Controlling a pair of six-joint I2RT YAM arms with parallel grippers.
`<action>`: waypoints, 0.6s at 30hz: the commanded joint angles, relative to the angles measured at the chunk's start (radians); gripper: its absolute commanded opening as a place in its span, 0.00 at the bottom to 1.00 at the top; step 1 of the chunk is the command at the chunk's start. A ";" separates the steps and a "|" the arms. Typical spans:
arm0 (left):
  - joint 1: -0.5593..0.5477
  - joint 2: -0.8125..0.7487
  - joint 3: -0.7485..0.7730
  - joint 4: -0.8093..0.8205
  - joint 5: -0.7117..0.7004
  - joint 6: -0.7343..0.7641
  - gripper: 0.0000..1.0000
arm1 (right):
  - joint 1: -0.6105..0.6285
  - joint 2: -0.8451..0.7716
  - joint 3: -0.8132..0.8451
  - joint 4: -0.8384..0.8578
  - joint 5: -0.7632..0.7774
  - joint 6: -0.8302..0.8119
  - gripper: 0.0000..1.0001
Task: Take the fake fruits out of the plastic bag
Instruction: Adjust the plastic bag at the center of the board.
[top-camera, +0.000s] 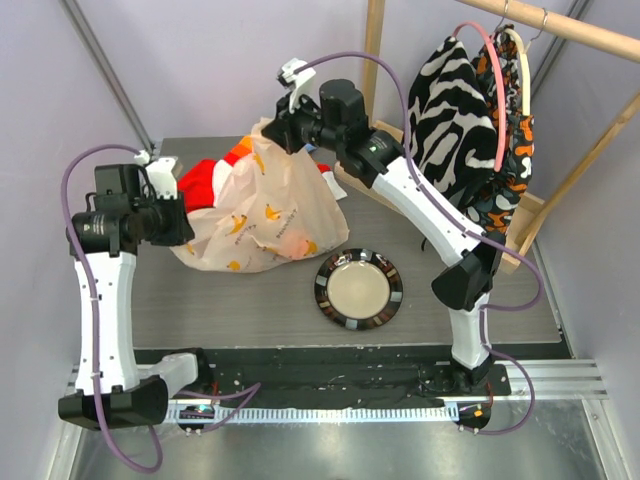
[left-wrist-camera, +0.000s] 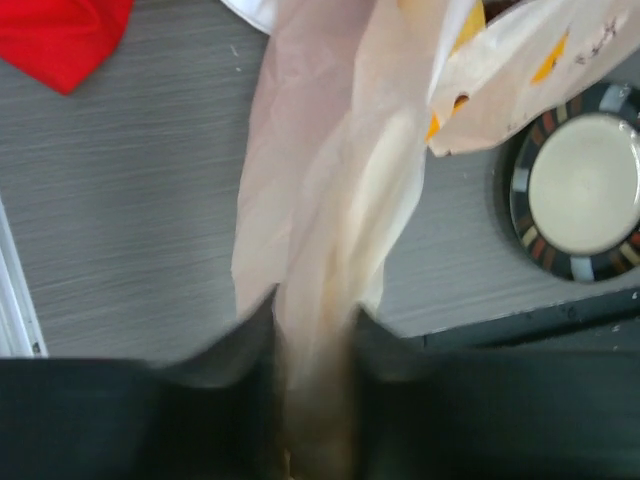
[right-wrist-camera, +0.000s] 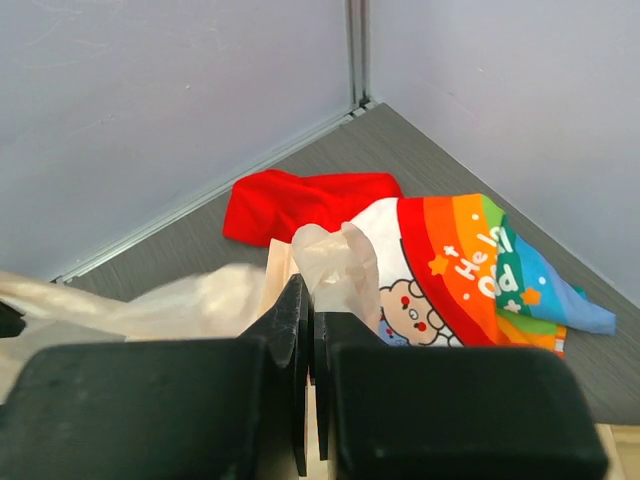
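The cream-white plastic bag (top-camera: 265, 215) with orange marks lies bulging at the middle-left of the table. My left gripper (top-camera: 180, 225) is shut on its left edge; in the left wrist view the bag (left-wrist-camera: 330, 200) stretches up from between the jaws of that gripper (left-wrist-camera: 315, 340). My right gripper (top-camera: 285, 130) is shut on the bag's top and holds it raised; in the right wrist view a crumpled tuft of the bag (right-wrist-camera: 335, 265) sticks out above that gripper (right-wrist-camera: 308, 300). A red shape, perhaps a fruit (top-camera: 310, 247), shows faintly through the bag. The other fruits are hidden.
A round plate (top-camera: 358, 288) with a patterned dark rim stands right of the bag. A red and rainbow cloth (top-camera: 205, 178) lies behind the bag, also in the right wrist view (right-wrist-camera: 450, 260). A wooden rack with hanging clothes (top-camera: 475, 130) stands at the back right.
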 joint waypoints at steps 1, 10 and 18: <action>0.005 0.014 0.044 -0.073 0.028 0.044 0.00 | -0.018 0.012 0.040 0.047 0.004 0.007 0.01; 0.005 0.021 0.389 0.242 -0.209 0.008 0.00 | -0.004 0.297 0.491 0.183 -0.031 0.038 0.01; 0.007 0.019 0.577 0.229 -0.307 0.066 0.00 | -0.015 0.140 0.323 0.326 -0.023 -0.146 0.01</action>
